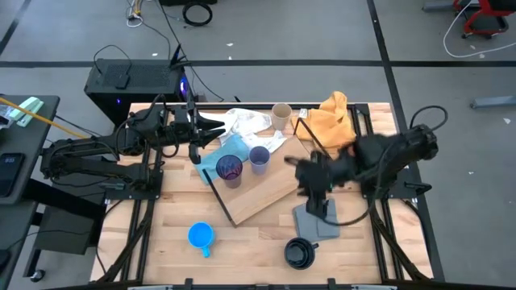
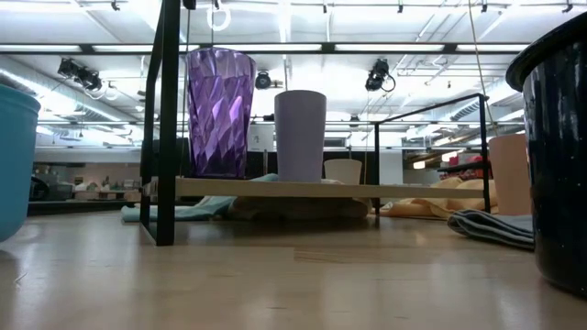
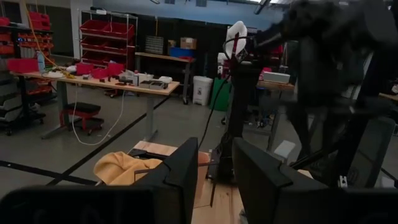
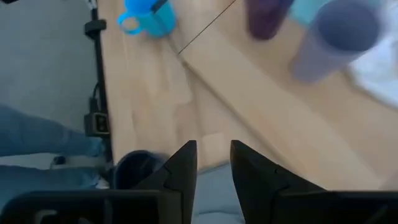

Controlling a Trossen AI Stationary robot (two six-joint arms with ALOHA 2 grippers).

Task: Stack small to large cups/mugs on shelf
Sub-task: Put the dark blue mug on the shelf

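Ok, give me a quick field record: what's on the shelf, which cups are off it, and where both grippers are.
on shelf: purple tumbler and lavender cup, upright, side by side on the shelf
off shelf, near edge: blue mug, black mug
off shelf, far edge: beige cup beside the orange cloth
left gripper: empty, fingers apart, over the white cloth at the far edge
right gripper: empty, fingers apart, above the shelf's right end
grey cloth: right of the shelf
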